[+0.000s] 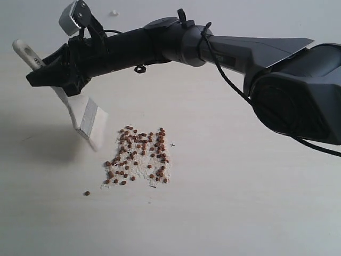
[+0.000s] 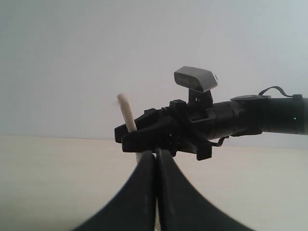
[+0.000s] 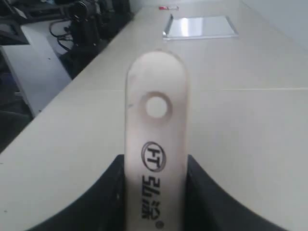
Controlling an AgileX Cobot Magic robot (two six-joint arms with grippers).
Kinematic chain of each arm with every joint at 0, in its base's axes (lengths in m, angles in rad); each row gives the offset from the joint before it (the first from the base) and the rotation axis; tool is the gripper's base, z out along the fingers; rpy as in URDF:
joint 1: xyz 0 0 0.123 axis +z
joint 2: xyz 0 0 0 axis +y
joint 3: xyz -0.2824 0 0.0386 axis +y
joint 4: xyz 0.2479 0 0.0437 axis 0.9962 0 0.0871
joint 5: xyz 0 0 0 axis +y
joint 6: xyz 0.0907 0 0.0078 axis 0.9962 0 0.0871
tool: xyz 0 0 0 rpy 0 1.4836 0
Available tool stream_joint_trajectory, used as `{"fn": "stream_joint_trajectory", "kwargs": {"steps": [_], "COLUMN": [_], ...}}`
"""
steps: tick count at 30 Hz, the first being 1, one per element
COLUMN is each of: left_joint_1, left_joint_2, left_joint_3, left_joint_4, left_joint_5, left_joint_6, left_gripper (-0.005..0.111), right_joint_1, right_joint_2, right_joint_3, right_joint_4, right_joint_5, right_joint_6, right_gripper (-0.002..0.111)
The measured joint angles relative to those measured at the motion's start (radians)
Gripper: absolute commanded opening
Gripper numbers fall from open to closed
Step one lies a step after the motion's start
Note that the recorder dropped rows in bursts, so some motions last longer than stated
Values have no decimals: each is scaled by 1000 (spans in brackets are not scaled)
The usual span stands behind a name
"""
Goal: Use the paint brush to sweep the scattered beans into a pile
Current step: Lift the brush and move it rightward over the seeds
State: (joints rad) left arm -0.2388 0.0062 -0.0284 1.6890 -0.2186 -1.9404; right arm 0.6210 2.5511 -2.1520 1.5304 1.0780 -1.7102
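The paint brush [image 1: 86,114] hangs tilted above the table, its off-white bristles [image 1: 99,136] just left of the beans and blurred. My right gripper [image 1: 56,74] reaches across to the left and is shut on the cream handle [image 3: 155,91], whose holed end sticks out past the fingers. The beans [image 1: 139,154] lie in a loose reddish-brown patch mixed with whitish crumbs, wider than the brush head. One stray bean [image 1: 86,193] sits apart, below and left of the patch. My left gripper [image 2: 155,161] is shut on nothing and faces the right gripper [image 2: 159,134].
The right arm [image 1: 240,53] spans the upper part of the exterior view. A white crumb [image 1: 113,13] lies far back. In the right wrist view a shiny flat sheet [image 3: 199,26] lies far down the table, and dark equipment [image 3: 86,24] stands beyond the table's edge.
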Motion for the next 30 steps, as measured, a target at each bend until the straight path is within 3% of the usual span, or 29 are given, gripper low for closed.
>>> {"fn": "stream_joint_trajectory", "kwargs": {"steps": [6,30], "left_joint_1": [0,0], "left_joint_2": [0,0], "left_joint_3": [0,0], "left_joint_4": [0,0], "left_joint_5": [0,0], "left_joint_6": [0,0], "left_gripper": [0,0], "right_joint_1": [0,17], "right_joint_2": [-2,-147], "right_joint_3": [0,0], "right_joint_4": [29,-298], "right_joint_5": [121,135], "right_joint_6": [-21,223], "right_gripper": [0,0]}}
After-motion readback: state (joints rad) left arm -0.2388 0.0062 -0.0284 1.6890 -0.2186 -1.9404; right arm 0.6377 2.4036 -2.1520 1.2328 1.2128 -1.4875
